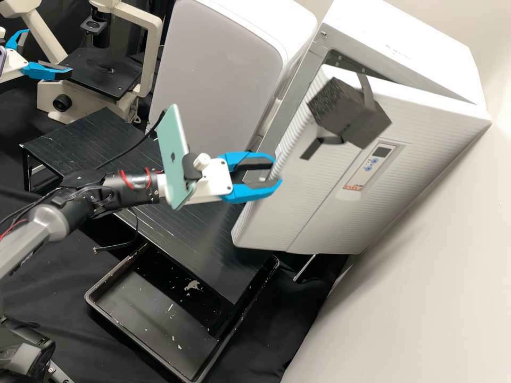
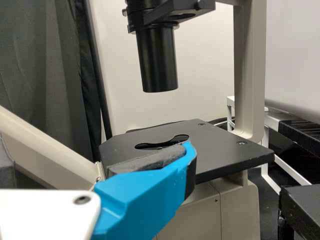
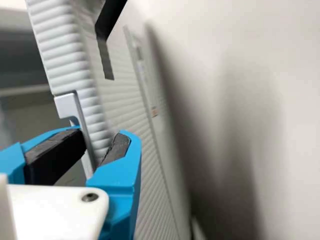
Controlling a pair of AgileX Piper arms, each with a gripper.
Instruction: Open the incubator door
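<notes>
Two fingers [image 3: 119, 175] of your right gripper [image 1: 278, 171] clasp the edge of the ajar door [image 1: 314, 186], mid-frame in the high view; draw it round in an arc, wrist turning along. You can't judge how deeply they bite. Upper left, your left gripper [image 1: 49, 52] is spread; the interior is mostly hidden.
</notes>
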